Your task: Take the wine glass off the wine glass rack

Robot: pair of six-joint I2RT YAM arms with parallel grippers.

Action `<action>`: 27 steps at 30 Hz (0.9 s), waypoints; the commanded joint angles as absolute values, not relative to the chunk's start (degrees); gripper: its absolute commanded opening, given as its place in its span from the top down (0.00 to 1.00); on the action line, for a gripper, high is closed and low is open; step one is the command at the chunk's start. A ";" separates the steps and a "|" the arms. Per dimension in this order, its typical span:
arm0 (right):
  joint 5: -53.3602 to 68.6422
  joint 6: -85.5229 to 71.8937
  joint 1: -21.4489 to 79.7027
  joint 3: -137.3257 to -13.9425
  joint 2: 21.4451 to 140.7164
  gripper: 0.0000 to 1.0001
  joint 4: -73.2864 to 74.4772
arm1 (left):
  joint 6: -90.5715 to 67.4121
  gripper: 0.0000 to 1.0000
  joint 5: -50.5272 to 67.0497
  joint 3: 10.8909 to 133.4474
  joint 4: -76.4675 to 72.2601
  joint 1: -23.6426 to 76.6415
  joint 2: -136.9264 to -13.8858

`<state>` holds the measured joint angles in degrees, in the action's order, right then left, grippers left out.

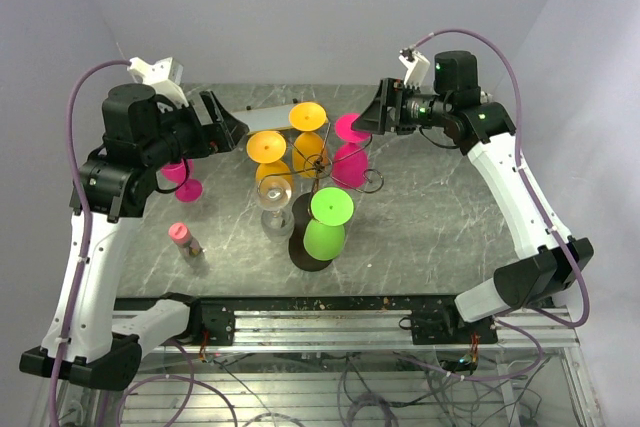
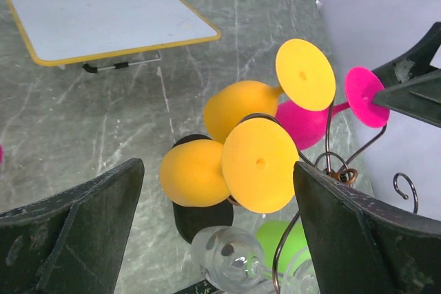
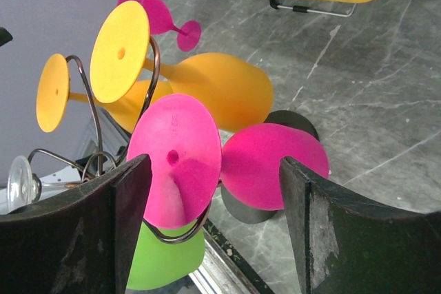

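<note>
Rack (image 1: 318, 161): one, middle of the tabletop (image 1: 450, 217), holding five glasses upside down.
Orange glasses (image 1: 267, 146): two, far-left side of the rack.
Pink glass (image 1: 350, 162): one on the rack, far-right side.
Green glass (image 1: 325, 237): one, near side.
Clear glass (image 1: 275, 192): one, near-left side.
Second pink glass (image 1: 183, 182): one, standing on the tabletop toward the left edge.
Bottle (image 1: 185, 240): one, pink cap, near-left; top view only.
Board (image 2: 103, 22): one, white with a yellow rim; plain in both wrist views.
Left fingers (image 2: 76, 232): spread wide, empty, framing the orange glasses.
Right fingers (image 3: 344, 232): spread wide, empty, on either side of the pink glass.
</note>
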<state>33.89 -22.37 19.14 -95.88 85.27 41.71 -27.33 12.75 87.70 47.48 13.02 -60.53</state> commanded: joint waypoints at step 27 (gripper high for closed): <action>24.01 -18.40 21.80 -103.56 88.11 0.82 49.18 | -31.34 0.01 25.31 88.91 39.62 13.27 -61.26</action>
